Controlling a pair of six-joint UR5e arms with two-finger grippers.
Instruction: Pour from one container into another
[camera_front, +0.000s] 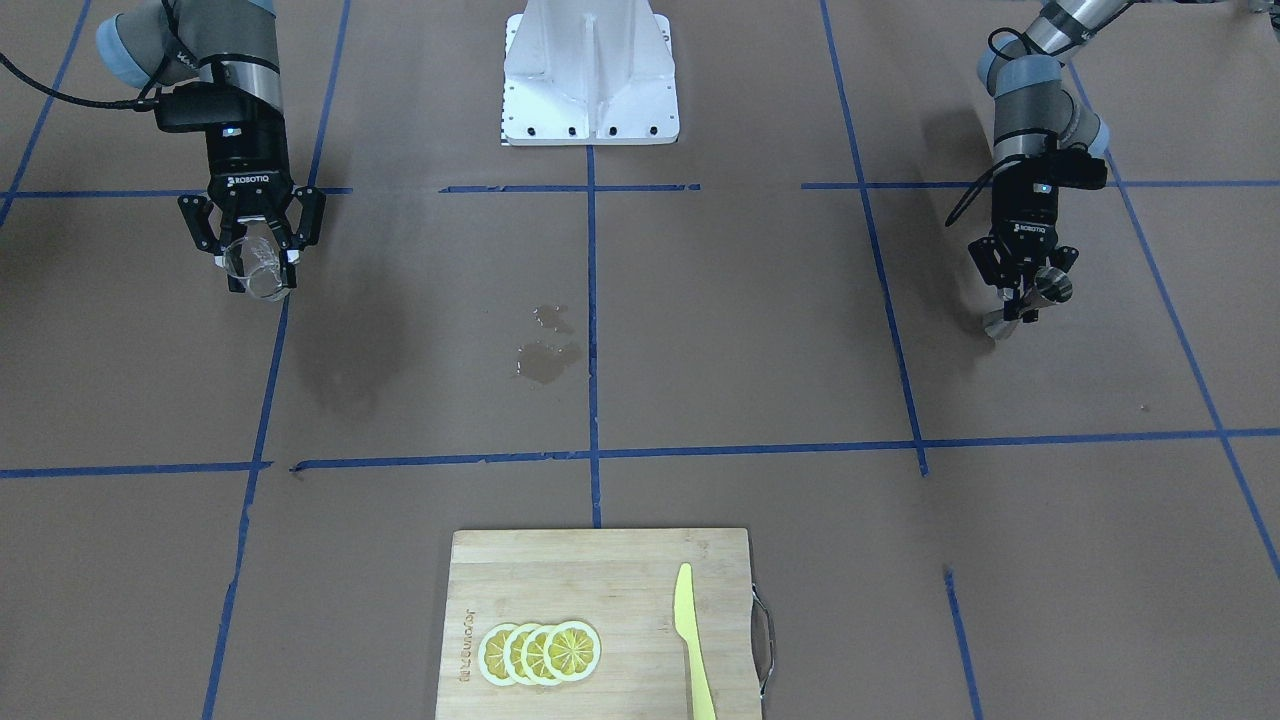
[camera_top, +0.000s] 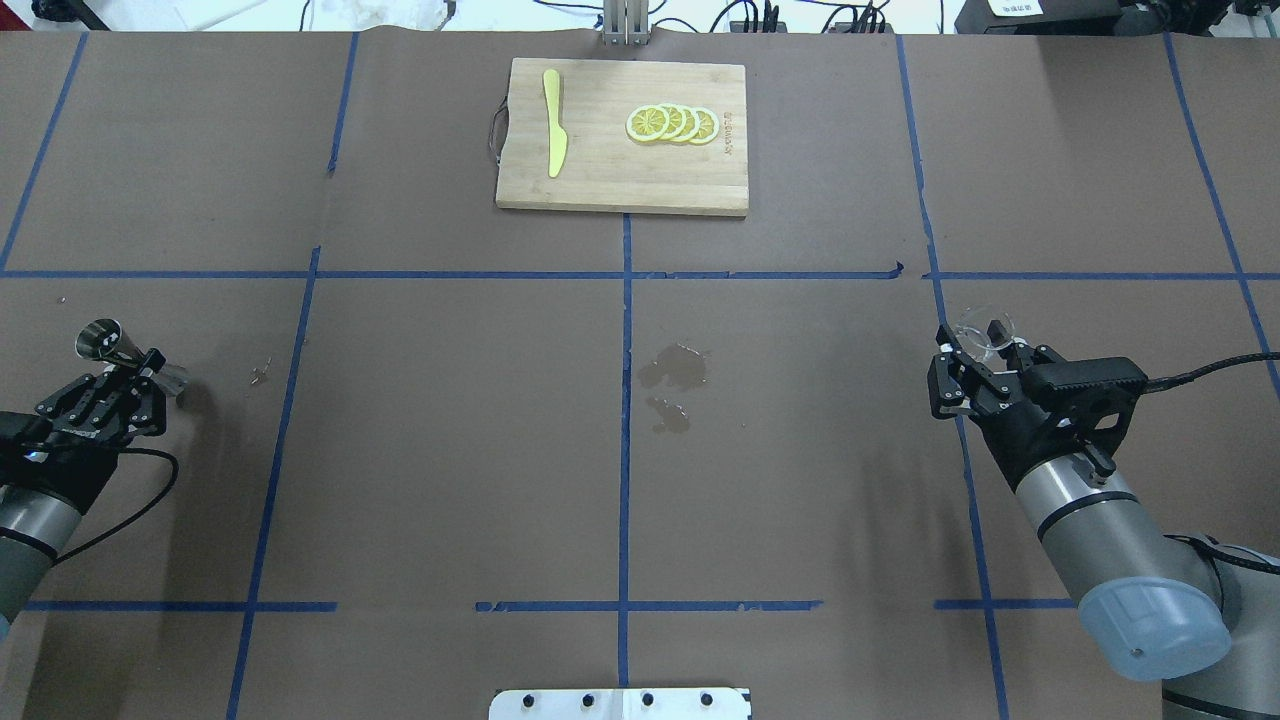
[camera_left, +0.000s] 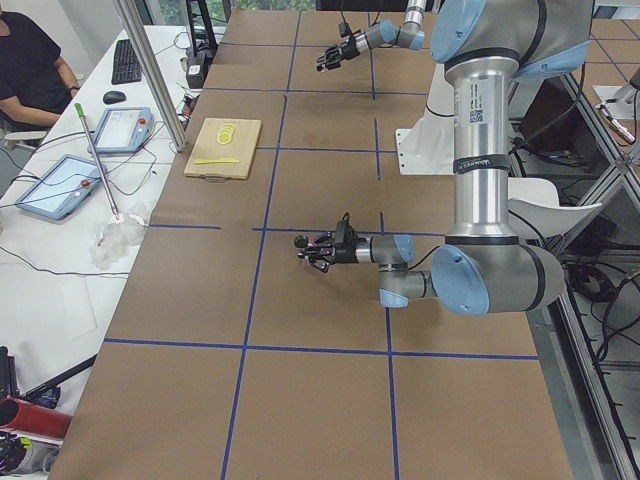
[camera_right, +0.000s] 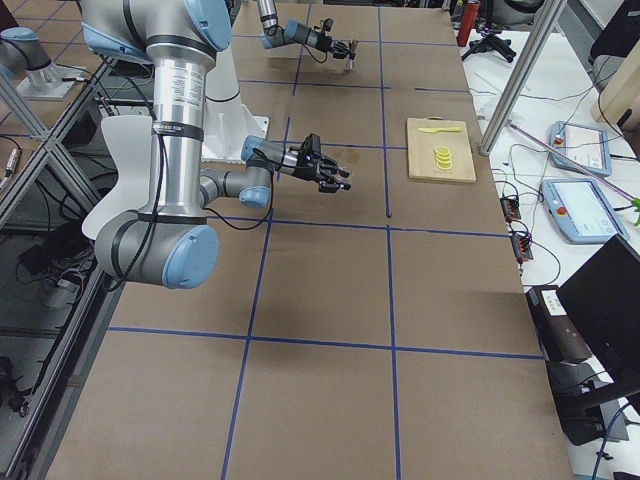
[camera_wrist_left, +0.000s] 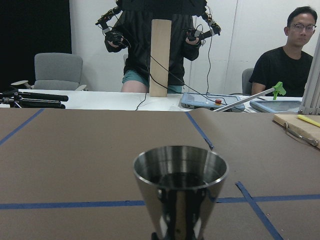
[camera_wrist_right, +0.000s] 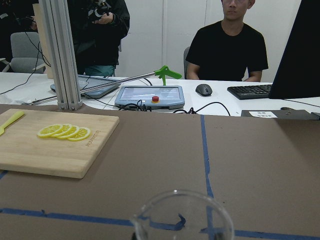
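The left gripper is clamped on the waist of the steel jigger, holding it clear of the table near the table's left edge, its open cone facing up. The right gripper is closed around the clear glass cup, raised near the table's right edge, so the two vessels are well apart. A wet patch lies on the paper at the table's middle. At the middle of the far edge a wooden cutting board carries lemon slices and a yellow knife.
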